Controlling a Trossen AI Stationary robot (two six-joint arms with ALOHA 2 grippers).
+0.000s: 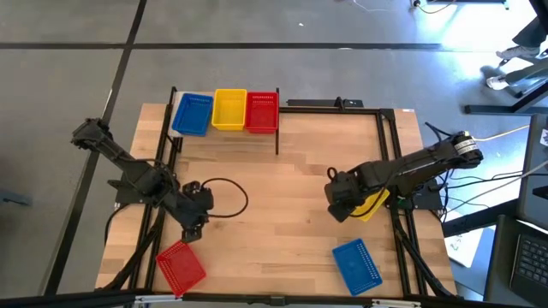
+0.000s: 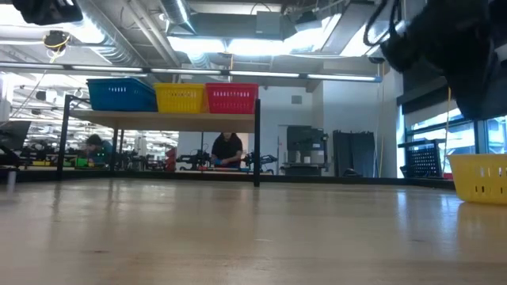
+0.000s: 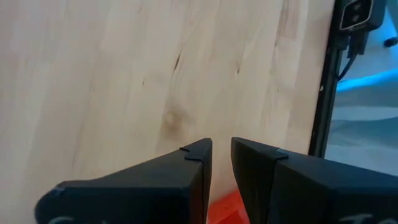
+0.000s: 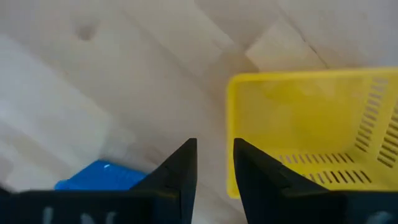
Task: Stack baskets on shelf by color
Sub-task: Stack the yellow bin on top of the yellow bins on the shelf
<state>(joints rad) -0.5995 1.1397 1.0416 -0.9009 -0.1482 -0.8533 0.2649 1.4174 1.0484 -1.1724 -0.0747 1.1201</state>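
Three baskets sit side by side on the shelf (image 1: 224, 130) at the table's far left: blue (image 1: 193, 113), yellow (image 1: 229, 109) and red (image 1: 262, 111). A red basket (image 1: 180, 263) lies at the near left, a blue one (image 1: 355, 263) at the near right, and a yellow one (image 1: 375, 204) at the right edge. My left gripper (image 1: 193, 226) hovers just beyond the near red basket (image 3: 221, 208), fingers almost together. My right gripper (image 1: 339, 205) hangs above the table beside the yellow basket (image 4: 311, 130), fingers close together, with the blue basket (image 4: 102, 176) nearer.
A black cable loop (image 1: 224, 198) hangs above the table from my left arm. Black frame rails (image 1: 390, 145) run along the table's edges. Bare wood lies in the table's middle (image 1: 282, 197). People (image 2: 227, 150) work in the room behind the shelf.
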